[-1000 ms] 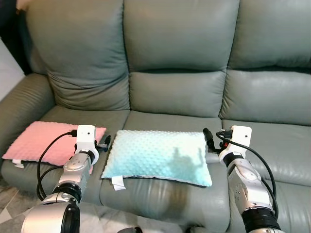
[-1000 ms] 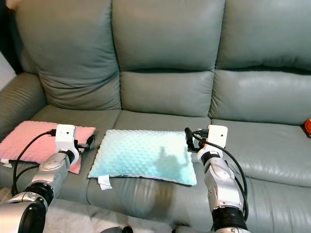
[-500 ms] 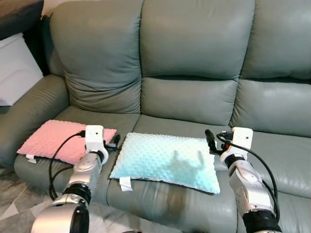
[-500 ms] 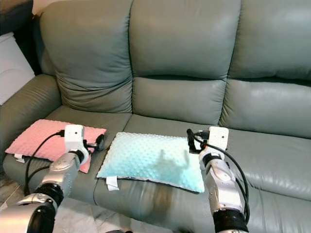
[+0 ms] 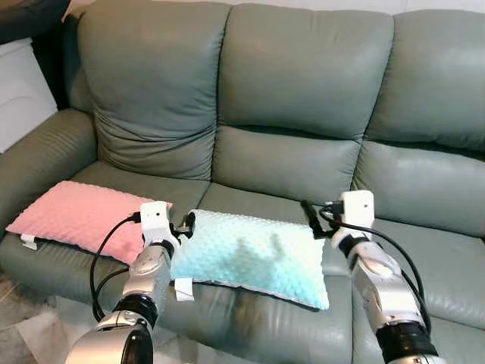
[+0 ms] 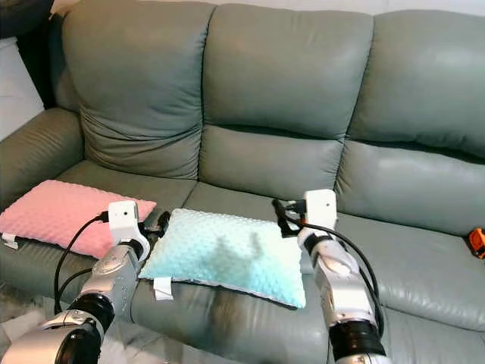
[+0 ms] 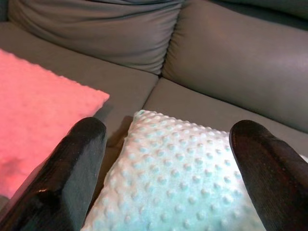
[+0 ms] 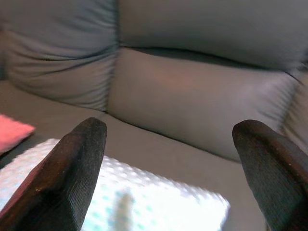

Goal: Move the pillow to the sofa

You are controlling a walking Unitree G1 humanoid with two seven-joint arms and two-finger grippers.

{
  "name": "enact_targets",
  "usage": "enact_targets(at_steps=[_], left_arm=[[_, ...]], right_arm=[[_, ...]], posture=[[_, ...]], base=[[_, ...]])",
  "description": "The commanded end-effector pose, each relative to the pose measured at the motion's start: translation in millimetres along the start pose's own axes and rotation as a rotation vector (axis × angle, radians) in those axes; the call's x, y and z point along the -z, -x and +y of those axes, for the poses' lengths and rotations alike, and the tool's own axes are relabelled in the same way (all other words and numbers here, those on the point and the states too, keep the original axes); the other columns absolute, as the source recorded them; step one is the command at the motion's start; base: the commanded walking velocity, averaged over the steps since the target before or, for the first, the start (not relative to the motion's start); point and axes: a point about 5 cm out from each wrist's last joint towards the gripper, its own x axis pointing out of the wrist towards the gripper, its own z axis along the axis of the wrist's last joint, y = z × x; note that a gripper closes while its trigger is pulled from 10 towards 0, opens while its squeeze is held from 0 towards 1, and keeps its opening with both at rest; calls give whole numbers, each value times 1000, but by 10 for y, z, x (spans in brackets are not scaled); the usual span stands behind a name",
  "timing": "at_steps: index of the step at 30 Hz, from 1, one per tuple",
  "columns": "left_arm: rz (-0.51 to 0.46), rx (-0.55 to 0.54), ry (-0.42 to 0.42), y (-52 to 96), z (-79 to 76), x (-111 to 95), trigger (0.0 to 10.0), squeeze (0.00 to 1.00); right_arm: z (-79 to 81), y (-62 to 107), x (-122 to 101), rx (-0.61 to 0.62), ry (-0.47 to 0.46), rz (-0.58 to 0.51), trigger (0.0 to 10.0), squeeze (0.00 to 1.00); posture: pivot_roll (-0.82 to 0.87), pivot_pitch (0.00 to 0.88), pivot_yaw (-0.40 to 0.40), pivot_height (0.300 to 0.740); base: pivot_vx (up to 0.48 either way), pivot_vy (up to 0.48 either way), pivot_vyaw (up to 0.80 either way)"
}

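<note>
Already the pale blue pillow (image 5: 254, 254) lies flat on the middle seat of the grey sofa (image 5: 303, 114), so I judge the task nearly finished. The left gripper (image 5: 184, 226) sits at the pillow's left edge and the right gripper (image 5: 311, 216) at its back right corner; both have their fingers spread wide and hold nothing. The risk now, in my opinion, is in pulling the arms away: a finger (image 7: 72, 178) close over the dotted cover could catch it and drag the pillow toward the front edge of the seat, where its near corner already reaches. A pink pillow (image 5: 79, 216) lies left of the blue one, just beside it. The right eye view shows a small orange object (image 6: 477, 242) far right of the pillow. The left wrist view shows the narrow gap between the two pillows.
</note>
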Motion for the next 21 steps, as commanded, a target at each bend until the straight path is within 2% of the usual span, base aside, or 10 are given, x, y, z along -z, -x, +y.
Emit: enact_targets(at_steps=[1,6,9,16,21], left_arm=[[-1,-6,27,12,13,17,10000,0],[9,10,20,17,19,31,10000,0],[22,36,-12,8,22,16,10000,0],[46,63,-73,-7,14,2,10000,0],[61,53,-88,-14,42,-10,10000,0]], right_arm=[[23,-24,-6,-12,8,15,10000,0],[55,-27,10,-3,-6,12,10000,0],[82,-8,29,10,-20,9,10000,0],[103,35,95,40,-58,19,10000,0],[-30,54,252,124,-150,96,10000,0]], posture=[[-150,0,1,740],[-150,0,5,740],[-164,0,46,740],[-174,0,74,740],[-166,0,90,740]], base=[[0,0,0],[0,0,0],[0,0,0],[0,0,0],[0,0,0]])
